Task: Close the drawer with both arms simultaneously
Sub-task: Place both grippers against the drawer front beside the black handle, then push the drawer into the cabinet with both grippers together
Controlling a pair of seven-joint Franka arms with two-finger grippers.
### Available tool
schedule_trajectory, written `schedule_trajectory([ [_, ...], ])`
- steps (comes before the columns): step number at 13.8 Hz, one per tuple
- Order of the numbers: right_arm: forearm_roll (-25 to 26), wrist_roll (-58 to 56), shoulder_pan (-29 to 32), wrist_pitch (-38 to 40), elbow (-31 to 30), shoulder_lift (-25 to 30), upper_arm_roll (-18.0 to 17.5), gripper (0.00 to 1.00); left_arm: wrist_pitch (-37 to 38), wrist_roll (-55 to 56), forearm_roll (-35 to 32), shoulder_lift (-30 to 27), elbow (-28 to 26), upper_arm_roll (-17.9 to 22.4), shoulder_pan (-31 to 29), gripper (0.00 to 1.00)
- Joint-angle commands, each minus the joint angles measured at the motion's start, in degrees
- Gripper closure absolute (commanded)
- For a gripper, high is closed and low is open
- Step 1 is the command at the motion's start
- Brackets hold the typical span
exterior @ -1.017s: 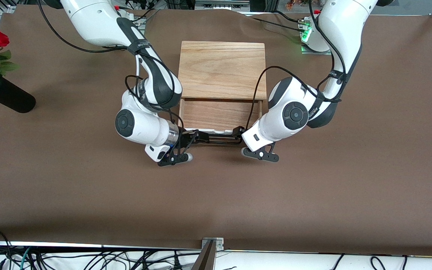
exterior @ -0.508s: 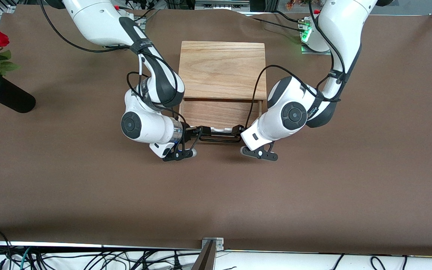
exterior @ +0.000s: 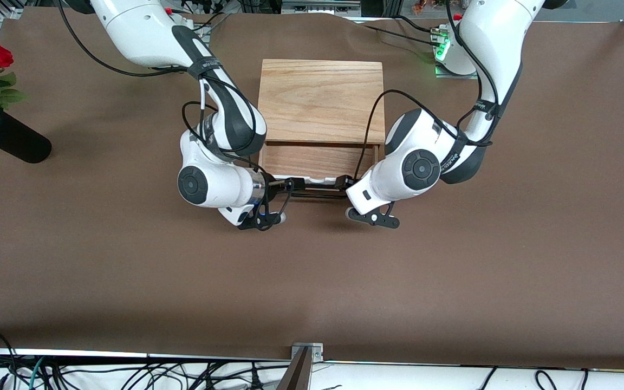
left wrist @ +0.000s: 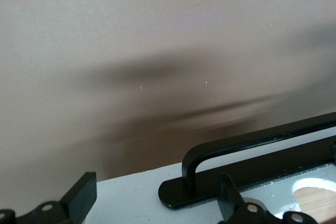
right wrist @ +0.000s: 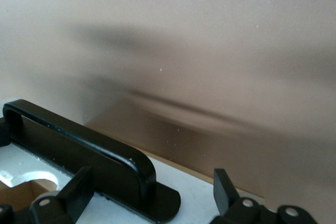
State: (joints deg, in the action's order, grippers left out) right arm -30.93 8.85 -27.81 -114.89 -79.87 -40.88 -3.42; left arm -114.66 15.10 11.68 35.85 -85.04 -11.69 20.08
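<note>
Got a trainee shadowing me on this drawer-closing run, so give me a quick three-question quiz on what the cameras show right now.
1. True or false: the drawer is fully shut inside the box.
2. Which part do both wrist views show between the gripper fingers? A) the black handle B) the box top C) the vase
3. Fill in: the left gripper and right gripper sit at the two ends of the drawer's white ____ panel.

Key:
1. False; part of the tray still shows.
2. A.
3. front.
</note>
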Motion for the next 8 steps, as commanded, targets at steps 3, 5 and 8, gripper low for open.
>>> schedule_trajectory([
  [3, -0.27, -0.06, -0.75, 8.26, 0.68, -0.61, -0.18, 0.0, 8.04, -1.48, 1.06, -0.87, -2.06, -0.08, -0.13, 0.0],
  [5, -0.27, -0.15, -0.84, 11.16, 0.68, -0.61, -0.18, 0.0, 9.89, -1.48, 1.15, -0.87, -2.06, -0.08, -0.13, 0.0],
  [8, -0.36, -0.24, -0.84, 13.54, 0.59, -0.7, -1.41, 0.0, 11.91, -1.48, 1.15, -1.04, -2.06, -0.08, -0.13, 0.0],
])
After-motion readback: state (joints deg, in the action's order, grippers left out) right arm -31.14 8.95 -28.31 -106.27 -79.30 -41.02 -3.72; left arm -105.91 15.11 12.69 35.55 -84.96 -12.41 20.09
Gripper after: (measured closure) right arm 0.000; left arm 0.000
